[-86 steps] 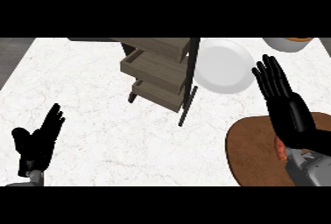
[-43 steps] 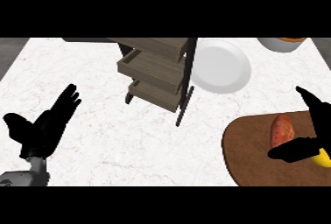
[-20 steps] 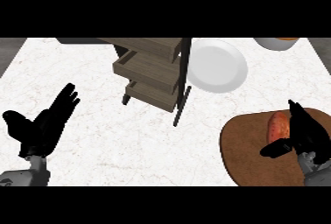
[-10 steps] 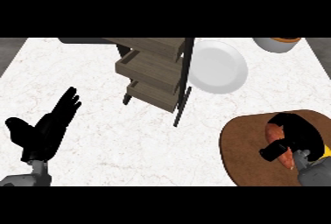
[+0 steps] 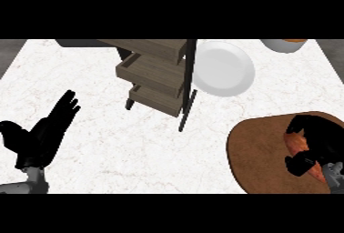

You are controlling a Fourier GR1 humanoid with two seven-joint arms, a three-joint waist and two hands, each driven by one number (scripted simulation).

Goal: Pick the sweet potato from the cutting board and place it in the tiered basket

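The right hand [image 5: 322, 144] clamps its fingers on the sweet potato [image 5: 294, 141] beneath them on the cutting board [image 5: 259, 150]; carrying it to the tiered basket [image 5: 158, 73] remains.

Counter [image 5: 134, 154]: white marble with faint veins, filling nearly the whole view.
Floor [image 5: 7, 48]: dark grey, seen past the counter's far left and far right corners.
Plate [image 5: 224, 68]: white, round, toward the counter's far edge, right of centre.
Bowl [image 5: 285, 44]: pale, at the counter's far right, cut off by the view.
Light: even, with soft shadows on the counter.
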